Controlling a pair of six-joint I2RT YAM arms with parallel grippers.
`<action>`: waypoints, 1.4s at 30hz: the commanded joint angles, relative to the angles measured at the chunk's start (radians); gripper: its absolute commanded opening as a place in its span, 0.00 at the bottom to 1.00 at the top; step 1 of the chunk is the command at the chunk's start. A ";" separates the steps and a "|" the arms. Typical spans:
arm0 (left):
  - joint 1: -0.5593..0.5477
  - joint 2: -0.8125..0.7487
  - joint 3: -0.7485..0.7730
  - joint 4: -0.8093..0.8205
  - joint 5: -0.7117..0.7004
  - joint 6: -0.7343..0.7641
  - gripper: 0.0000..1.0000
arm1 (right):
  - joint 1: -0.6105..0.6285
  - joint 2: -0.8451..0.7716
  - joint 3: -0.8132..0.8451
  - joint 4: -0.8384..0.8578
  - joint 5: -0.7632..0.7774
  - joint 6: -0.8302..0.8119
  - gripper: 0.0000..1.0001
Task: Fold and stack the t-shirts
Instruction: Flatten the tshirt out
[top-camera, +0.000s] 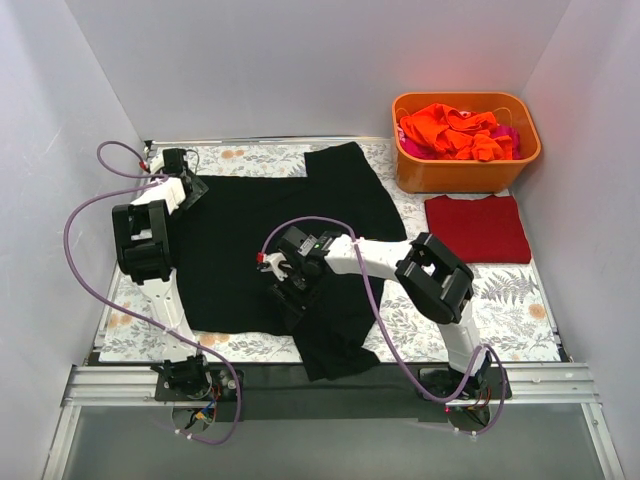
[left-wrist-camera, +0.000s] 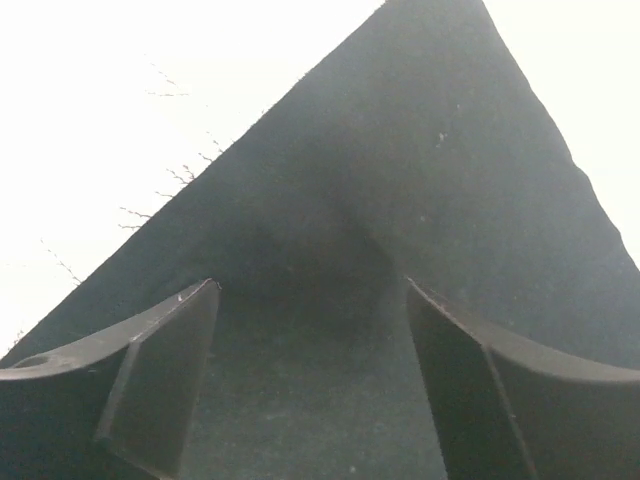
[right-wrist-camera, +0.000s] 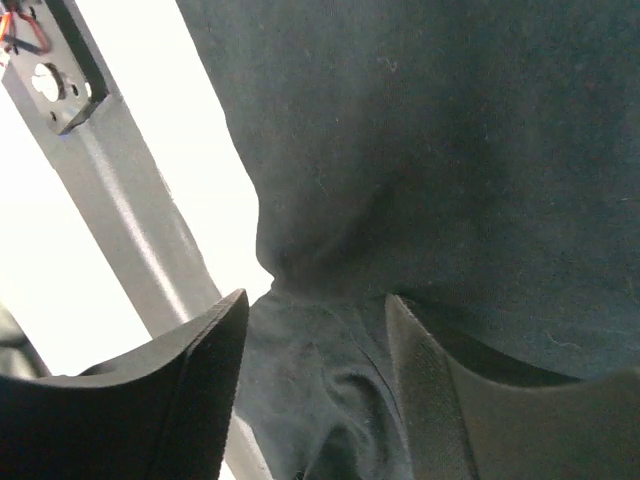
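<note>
Found the black t-shirt spread on the bench, long axis seemingly left to right. Noted both jaws parted, clamping nothing: left jaws above its far-left corner, right jaws astride a pucker by the near hem. Judged right nearer the overhanging flap.

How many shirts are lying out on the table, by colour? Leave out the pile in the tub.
black t-shirt: 1
dark red t-shirt: 1
Total: 2
The orange heap in the tub is too bunched up to count.
</note>
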 joint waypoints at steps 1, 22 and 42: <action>0.008 -0.026 -0.007 -0.080 0.039 0.018 0.73 | 0.001 -0.025 0.058 -0.045 0.053 -0.031 0.55; -0.930 -0.861 -0.539 -0.071 0.067 0.116 0.81 | -0.727 -0.716 -0.566 0.214 0.207 0.199 0.60; -1.601 -0.237 -0.152 -0.192 -0.300 0.366 0.55 | -0.956 -1.054 -0.769 0.251 0.344 0.322 0.76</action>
